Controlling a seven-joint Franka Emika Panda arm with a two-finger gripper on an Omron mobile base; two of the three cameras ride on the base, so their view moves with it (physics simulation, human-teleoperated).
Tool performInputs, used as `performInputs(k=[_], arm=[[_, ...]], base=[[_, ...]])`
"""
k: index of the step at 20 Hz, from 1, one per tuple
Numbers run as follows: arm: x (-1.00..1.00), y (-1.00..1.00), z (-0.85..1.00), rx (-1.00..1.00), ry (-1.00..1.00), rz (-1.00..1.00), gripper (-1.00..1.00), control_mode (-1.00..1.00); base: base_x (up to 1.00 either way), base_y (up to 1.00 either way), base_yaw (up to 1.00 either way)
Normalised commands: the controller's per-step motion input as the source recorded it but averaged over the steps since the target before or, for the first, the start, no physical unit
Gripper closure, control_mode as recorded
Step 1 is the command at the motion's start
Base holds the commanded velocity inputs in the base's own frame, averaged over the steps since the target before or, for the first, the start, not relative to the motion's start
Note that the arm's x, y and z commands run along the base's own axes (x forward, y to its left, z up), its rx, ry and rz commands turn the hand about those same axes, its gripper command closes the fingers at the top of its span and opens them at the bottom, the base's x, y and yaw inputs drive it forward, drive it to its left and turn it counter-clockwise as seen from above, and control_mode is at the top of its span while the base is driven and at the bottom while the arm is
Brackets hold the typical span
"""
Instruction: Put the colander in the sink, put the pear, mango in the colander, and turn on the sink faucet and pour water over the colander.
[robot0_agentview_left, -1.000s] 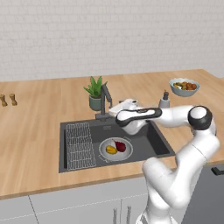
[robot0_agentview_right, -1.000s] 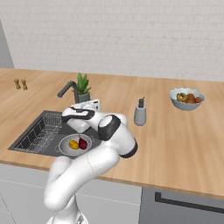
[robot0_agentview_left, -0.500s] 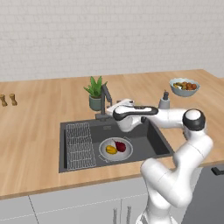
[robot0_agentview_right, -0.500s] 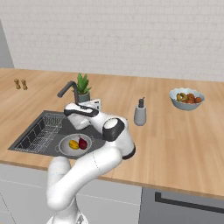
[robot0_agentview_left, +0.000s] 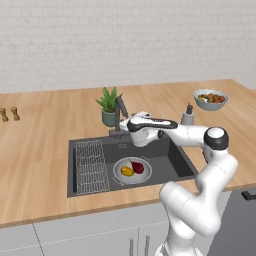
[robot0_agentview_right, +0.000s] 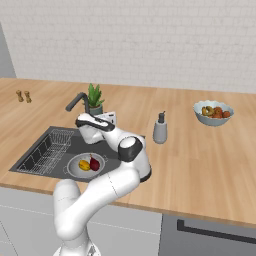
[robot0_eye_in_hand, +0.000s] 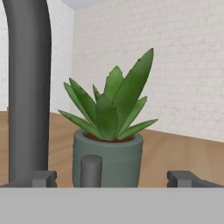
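gripper (robot0_eye_in_hand: 112, 179) spread wide, nothing between its two dark tips, which stand at the bottom of the hand view with a short dark grey stub, seemingly the tap's lever (robot0_eye_in_hand: 91, 169), rising between them. it points level at the base of the sink faucet (robot0_agentview_left: 120, 116), whose thick dark upright fills the 9 o'clock side of the hand view. in the left base view the hand sits just at 4 o'clock of the faucet, above the back edge of the sink (robot0_agentview_left: 175, 159); whether a tip touches the faucet i cannot tell.

colander (robot0_agentview_left: 119, 174) sits upright on the sink floor, at about 6 o'clock of the hand, roughly mid-basin. inside it the mango (robot0_agentview_left: 127, 171) lies toward 9 o'clock and the pear (robot0_agentview_left: 137, 167) toward 3 o'clock, the two side by side and touching or nearly so. no water is visible from the spout.

wire grid rack (robot0_agentview_left: 91, 166) fills the 9 o'clock part of the basin, just beside the colander. potted plant (robot0_agentview_left: 109, 105) in a green pot stands on the counter just behind the faucet, at 11 o'clock of it. soap bottle (robot0_agentview_left: 188, 116) stands at 3 o'clock of the faucet, behind the forearm. pale fruit bowl (robot0_agentview_left: 210, 99) sits further out at 2 o'clock, well apart from the sink. two small shakers (robot0_agentview_left: 9, 114) stand far off at 9 o'clock on the wooden counter (robot0_agentview_left: 40, 145).
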Motion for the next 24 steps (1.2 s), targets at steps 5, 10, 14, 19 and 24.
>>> performInputs(k=[5,10,14,19,24], arm=[[0.09,0.00,-0.04,0.00,0.00,0.00,1.00,-1.00],[0.02,-0.05,-0.08,0.00,0.00,0.00,1.00,-1.00],[0.03,-0.17,-0.06,0.00,0.00,0.00,1.00,-1.00],[0.05,-0.28,0.00,0.00,0.00,0.00,1.00,-1.00],[0.12,-0.28,0.00,0.00,0.04,0.00,1.00,-1.00]], base=[[0.00,0.00,0.00],[0.00,0.00,0.00],[0.00,0.00,0.00],[0.00,0.00,0.00],[0.00,0.00,0.00]])
